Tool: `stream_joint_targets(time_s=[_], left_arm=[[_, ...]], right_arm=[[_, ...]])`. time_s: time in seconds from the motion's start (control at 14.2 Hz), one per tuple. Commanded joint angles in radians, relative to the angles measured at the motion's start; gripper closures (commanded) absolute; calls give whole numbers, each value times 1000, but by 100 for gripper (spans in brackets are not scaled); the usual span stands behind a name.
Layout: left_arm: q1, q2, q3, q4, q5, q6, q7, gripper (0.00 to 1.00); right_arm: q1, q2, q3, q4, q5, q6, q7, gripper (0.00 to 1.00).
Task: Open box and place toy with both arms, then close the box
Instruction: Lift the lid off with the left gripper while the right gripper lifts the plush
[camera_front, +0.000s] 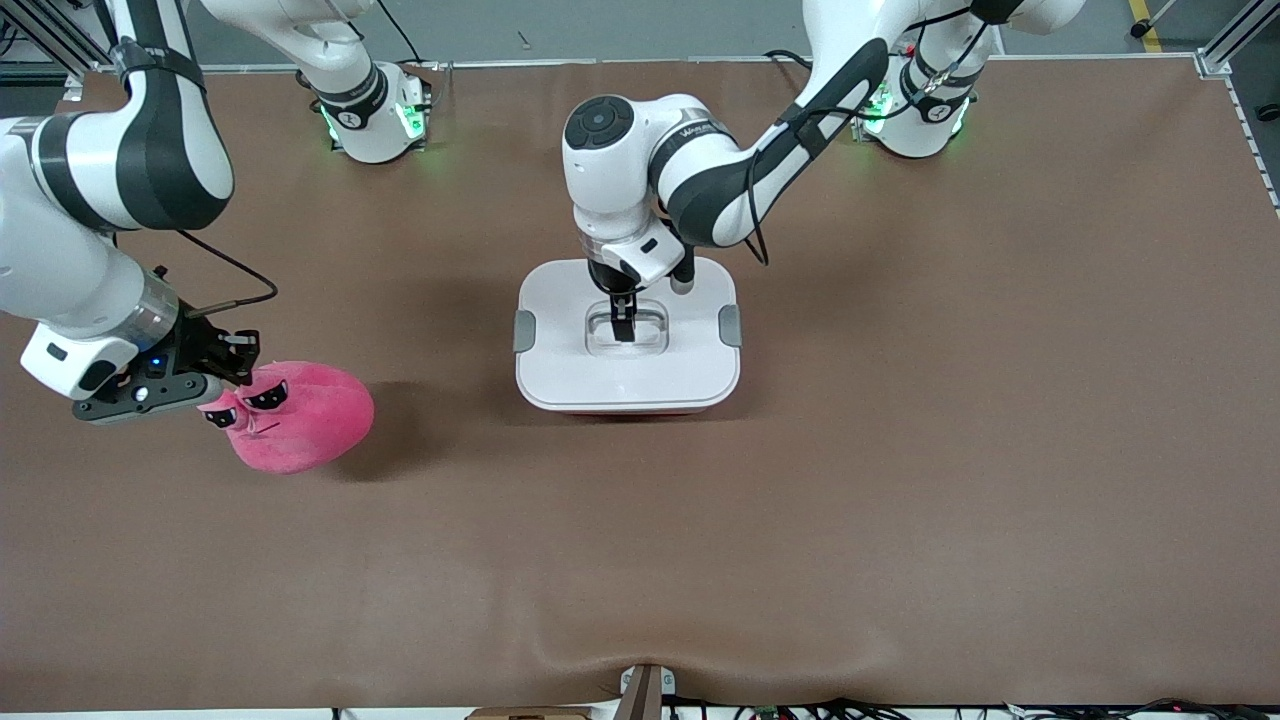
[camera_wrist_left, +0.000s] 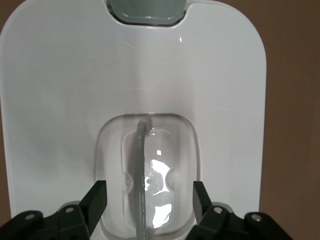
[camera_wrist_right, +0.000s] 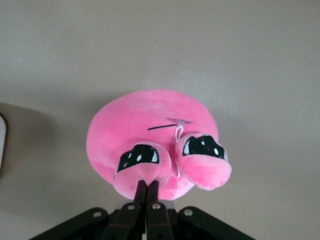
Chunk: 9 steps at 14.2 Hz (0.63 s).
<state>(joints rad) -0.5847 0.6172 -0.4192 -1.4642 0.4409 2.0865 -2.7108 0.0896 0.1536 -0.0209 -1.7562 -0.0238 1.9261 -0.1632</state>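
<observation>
The box (camera_front: 627, 335) sits mid-table with its lid on. The left claw (camera_wrist_left: 150, 200) is lowered into the clear recessed handle (camera_wrist_left: 147, 170), fingers apart on either side of the handle bar, which is placed for a lift.

The right claw (camera_wrist_right: 146, 192) is pinched together on one eye bulge of the toy (camera_front: 295, 415), which is held up in the air toward the right arm's end of the table (camera_front: 900, 500), well apart from the box. Bare table surrounds the box, so there is room to set the lid aside.
</observation>
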Motion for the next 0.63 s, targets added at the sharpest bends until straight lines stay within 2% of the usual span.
stream_joint_targets(time_s=[0.0, 0.14, 0.42, 0.56], left_arm=[[-17, 18, 16, 42, 27, 12, -37, 34], [-20, 21, 14, 47, 25, 12, -35, 37], [-18, 19, 14, 47, 21, 12, -35, 54], [-18, 15, 14, 45, 19, 12, -37, 58]], right_arm=[[5, -12, -2, 11, 1, -19, -13, 100], [7, -16, -1, 17, 1, -12, -68, 100], [13, -34, 6, 40, -1, -25, -145, 100], [24, -43, 7, 41, -1, -47, -150, 100]])
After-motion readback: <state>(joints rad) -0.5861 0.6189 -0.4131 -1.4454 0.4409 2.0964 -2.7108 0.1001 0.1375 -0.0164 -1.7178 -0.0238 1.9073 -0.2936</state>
